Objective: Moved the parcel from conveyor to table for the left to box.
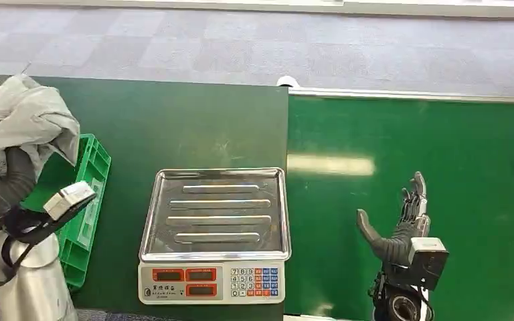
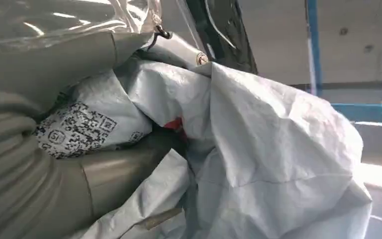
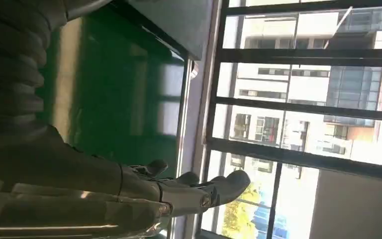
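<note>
Parcel point(image 1: 23, 117) handling is at its last stage, judged from how things lie: a soft grey plastic mailing bag is held up by the left hand point(image 1: 7, 177) over the table's left edge, above the green crate point(image 1: 83, 200). In the left wrist view the bag point(image 2: 258, 149) is seen crumpled against the grey thumb, with a printed code label point(image 2: 74, 129) folded into the creases and a small red patch showing at a fold. The left hand is closed on the bag, though how its fingers lie is hidden by the film.

The right hand point(image 1: 401, 224) is held over the green conveyor belt point(image 1: 442, 154), fingers spread and pointing upward, with nothing in it; in the right wrist view its fingers point(image 3: 199, 186) are seen apart against the windows.

A steel-topped scale point(image 1: 214, 231) stands on the dark green table point(image 1: 174, 120) between the 2 hands, with nothing on its tray.

The parcel is judged light and limp: it sags and bunches, so little weight and no stiff contents are suggested. The film looks smooth and is likely slippery, so a hold on a gathered fold of the bag would be safer than a flat pinch on 1 loose corner. Hard squeezing should do little harm, but loose film could slide out or catch on the crate's rim when released. Lowering over the crate's opening is what appears to remain.
</note>
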